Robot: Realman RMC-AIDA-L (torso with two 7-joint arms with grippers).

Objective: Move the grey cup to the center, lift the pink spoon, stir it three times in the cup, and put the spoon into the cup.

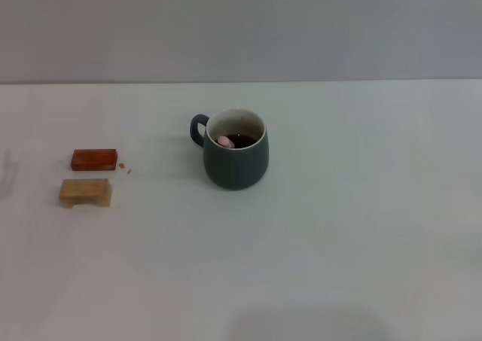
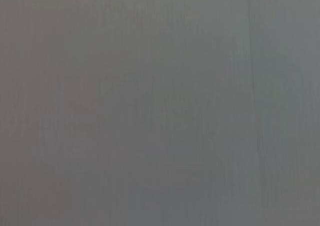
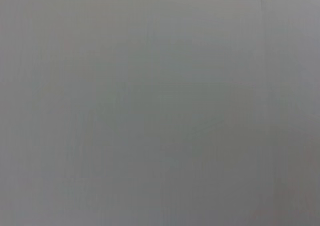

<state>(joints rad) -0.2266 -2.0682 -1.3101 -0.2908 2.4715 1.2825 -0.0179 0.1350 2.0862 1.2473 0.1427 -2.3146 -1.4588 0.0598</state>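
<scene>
- The grey cup (image 1: 236,151) stands upright near the middle of the white table (image 1: 339,228), handle turned toward the robot's left, dark liquid inside.
- The pink spoon (image 1: 224,140) sits in the cup: only its pale pink end shows, just inside the rim on the handle side. The metal bowl is hidden under the liquid.
- Judging by how things lie, the task looks finished or nearly so; what remains is to keep both arms clear of the cup.
- To do that well, any retreat should go up and away, never across the rim, since a knock on the spoon end could tip the cup or splash the liquid.
- Neither gripper appears in any view, so I cannot tell how far either is open or whether it holds anything.
- Off to the left, well apart from the cup, a red block (image 1: 94,159) lies just beyond a wooden block (image 1: 86,193).
- Only the head view shows the table, cup and blocks; both wrist views show a plain grey surface, with no fingers or objects.
</scene>
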